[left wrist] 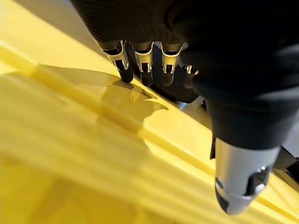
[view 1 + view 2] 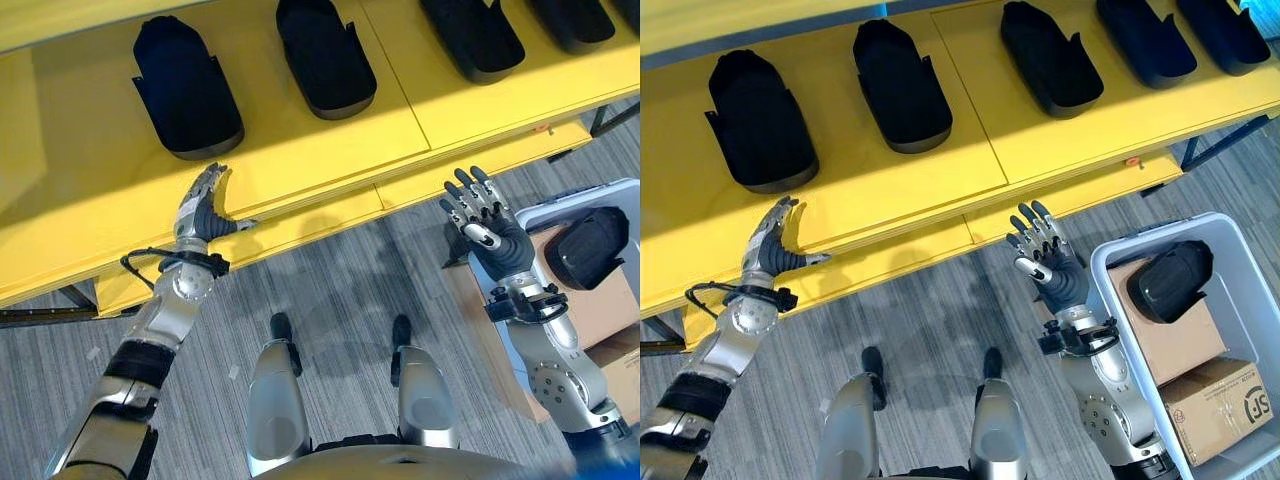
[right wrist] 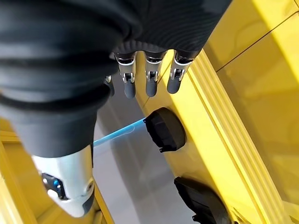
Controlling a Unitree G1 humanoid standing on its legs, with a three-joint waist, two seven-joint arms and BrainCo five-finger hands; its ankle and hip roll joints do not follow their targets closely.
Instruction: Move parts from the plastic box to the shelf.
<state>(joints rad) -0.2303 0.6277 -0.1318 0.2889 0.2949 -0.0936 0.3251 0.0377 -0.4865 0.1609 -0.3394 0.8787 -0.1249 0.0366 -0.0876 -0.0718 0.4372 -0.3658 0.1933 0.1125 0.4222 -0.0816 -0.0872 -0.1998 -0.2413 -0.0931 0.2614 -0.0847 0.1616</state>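
Five black moulded parts (image 2: 902,88) lie in a row on the yellow shelf (image 2: 970,165), and one more black part (image 2: 1168,281) rests on a cardboard box (image 2: 1168,340) inside the grey plastic box (image 2: 1240,262). The left hand (image 2: 772,247) hovers over the shelf's front edge with fingers straight and apart, holding nothing. The right hand (image 2: 1048,256) is raised between shelf and plastic box, fingers spread and empty.

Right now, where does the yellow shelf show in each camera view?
Left eye view: yellow shelf across the top.
Right eye view: across the top half.
Left wrist view: beyond the left robot hand and its fingers.
Right wrist view: past the right robot hand.
Shared landmark: black parts lying on it.
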